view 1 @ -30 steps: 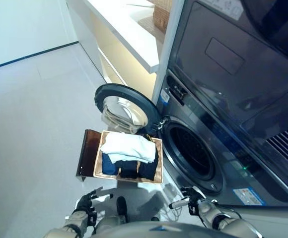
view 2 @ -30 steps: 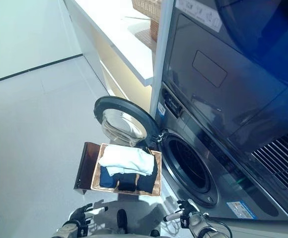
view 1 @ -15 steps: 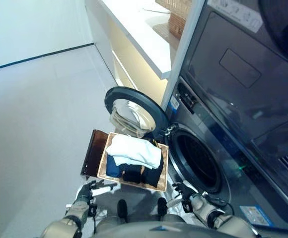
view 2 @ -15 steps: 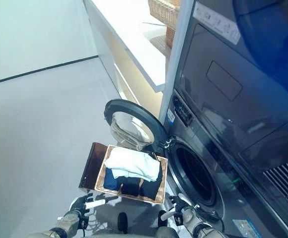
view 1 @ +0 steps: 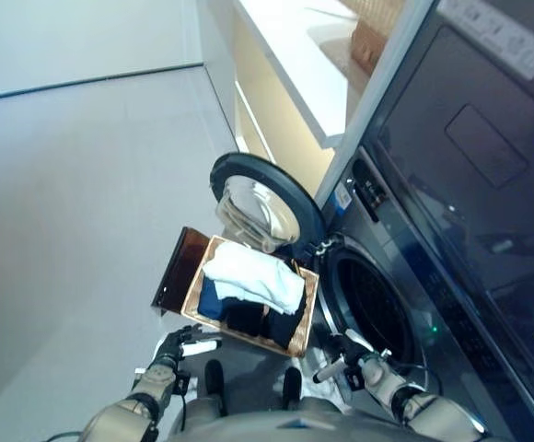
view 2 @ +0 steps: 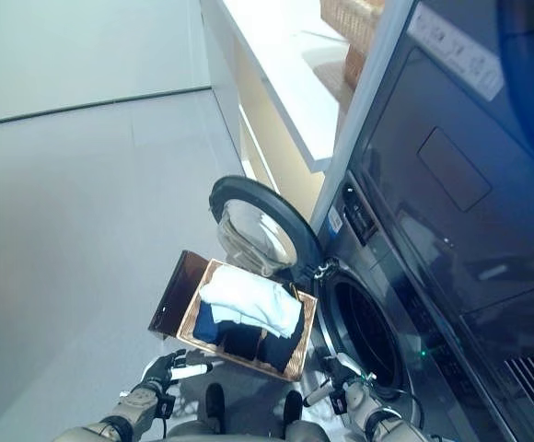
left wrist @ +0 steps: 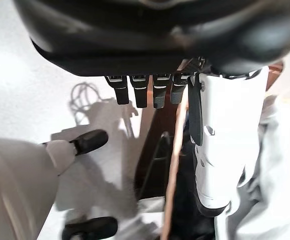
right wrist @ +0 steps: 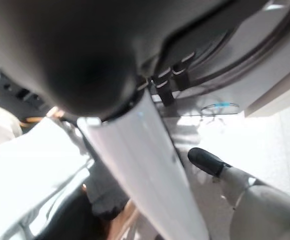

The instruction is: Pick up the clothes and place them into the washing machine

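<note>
Clothes (view 1: 253, 276), white on top of dark pieces, lay piled in a basket (view 1: 193, 293) on a brown stool just beside the washing machine (view 1: 405, 276). Its round door (view 1: 265, 201) stood swung wide, the drum opening (view 1: 368, 308) dark. The left robot hand (view 1: 173, 348) hung near the basket's near edge, fingers relaxed and holding nothing. The right robot hand (view 1: 354, 359) hovered before the drum opening, thumb out, fingers loose and empty.

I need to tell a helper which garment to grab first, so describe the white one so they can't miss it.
Find the washing machine with its round door swung open. On a brown stool before it stands a basket; the white garment lies on top, the only pale piece over the dark clothes.
</note>
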Tool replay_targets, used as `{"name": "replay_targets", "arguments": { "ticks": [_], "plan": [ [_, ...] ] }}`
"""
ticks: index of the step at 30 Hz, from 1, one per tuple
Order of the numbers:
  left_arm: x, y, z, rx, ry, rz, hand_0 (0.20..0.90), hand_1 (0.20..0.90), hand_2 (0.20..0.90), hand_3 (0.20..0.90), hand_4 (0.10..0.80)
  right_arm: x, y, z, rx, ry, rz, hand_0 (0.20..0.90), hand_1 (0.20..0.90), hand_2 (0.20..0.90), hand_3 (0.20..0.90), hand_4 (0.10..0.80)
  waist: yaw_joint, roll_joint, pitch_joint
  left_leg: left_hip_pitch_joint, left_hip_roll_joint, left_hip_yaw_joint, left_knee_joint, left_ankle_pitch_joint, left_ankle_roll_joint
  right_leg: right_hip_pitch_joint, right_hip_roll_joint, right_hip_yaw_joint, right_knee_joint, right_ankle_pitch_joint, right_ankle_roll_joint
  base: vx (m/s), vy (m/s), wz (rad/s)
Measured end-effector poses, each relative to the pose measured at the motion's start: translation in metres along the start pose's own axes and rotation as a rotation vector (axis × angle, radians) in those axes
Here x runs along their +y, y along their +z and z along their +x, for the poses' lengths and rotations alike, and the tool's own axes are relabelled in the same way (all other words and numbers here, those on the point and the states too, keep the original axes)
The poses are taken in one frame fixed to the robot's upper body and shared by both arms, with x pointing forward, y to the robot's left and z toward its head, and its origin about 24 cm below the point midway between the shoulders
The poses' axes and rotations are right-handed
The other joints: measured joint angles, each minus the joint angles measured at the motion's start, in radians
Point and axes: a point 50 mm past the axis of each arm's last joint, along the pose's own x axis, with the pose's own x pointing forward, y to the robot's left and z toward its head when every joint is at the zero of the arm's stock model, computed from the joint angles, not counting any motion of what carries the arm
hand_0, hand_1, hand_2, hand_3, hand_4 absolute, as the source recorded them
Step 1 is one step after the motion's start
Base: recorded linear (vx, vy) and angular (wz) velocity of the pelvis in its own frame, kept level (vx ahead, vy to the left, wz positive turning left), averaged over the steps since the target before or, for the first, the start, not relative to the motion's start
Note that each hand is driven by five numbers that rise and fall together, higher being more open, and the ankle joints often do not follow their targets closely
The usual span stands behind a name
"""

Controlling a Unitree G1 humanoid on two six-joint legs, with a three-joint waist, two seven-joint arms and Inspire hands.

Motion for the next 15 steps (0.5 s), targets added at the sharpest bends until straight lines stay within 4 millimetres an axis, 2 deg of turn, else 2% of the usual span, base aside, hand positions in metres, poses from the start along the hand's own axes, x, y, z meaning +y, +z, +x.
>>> {"name": "replay_targets", "arguments": {
  "ticks": [3,6,9,15],
  "plan": [
    [0.006,0.01,0.002,-0.027,0.007,0.047,0.9,0.9,0.9,0.9,0.8,-0.009,0.015,0.002,-0.053,-0.034,-0.043,0.9,0.9,0.9,0.9,0.8,0.0,-0.007,0.017,0.006,-0.016,0.028,0.0,-0.001,0.021,-0.01,-0.015,0.022,0.004,0.005,0.011,0.007,0.116,-0.16],
    [0.017,0.014,0.003,-0.041,0.04,0.054,0.9,0.9,0.9,0.9,0.8,-0.013,0.029,0.003,-0.101,-0.05,-0.089,0.9,0.9,0.9,0.9,0.8,0.003,-0.007,0.024,0.016,-0.022,0.036,0.0,-0.006,0.024,-0.007,-0.021,0.039,0.003,0.007,0.017,-0.012,0.064,-0.12],
    [0.033,0.02,0.004,-0.059,0.108,0.016,0.9,0.9,0.9,0.9,0.8,-0.026,0.051,0.004,-0.171,-0.103,-0.144,0.9,0.9,0.9,0.9,0.8,0.005,-0.002,0.049,0.015,-0.022,0.039,0.0,-0.006,0.024,-0.004,-0.02,0.046,-0.012,0.011,0.023,-0.031,0.049,-0.07],
    [0.022,0.012,0.002,-0.037,0.102,0.002,0.9,0.9,0.9,0.9,0.8,-0.041,0.065,0.005,-0.204,-0.168,-0.161,0.9,0.9,0.9,0.9,0.8,0.005,0.015,0.08,0.0,-0.021,0.036,0.0,-0.005,0.02,-0.011,-0.018,0.045,-0.022,0.011,0.024,-0.046,0.016,0.02]
  ]
}}
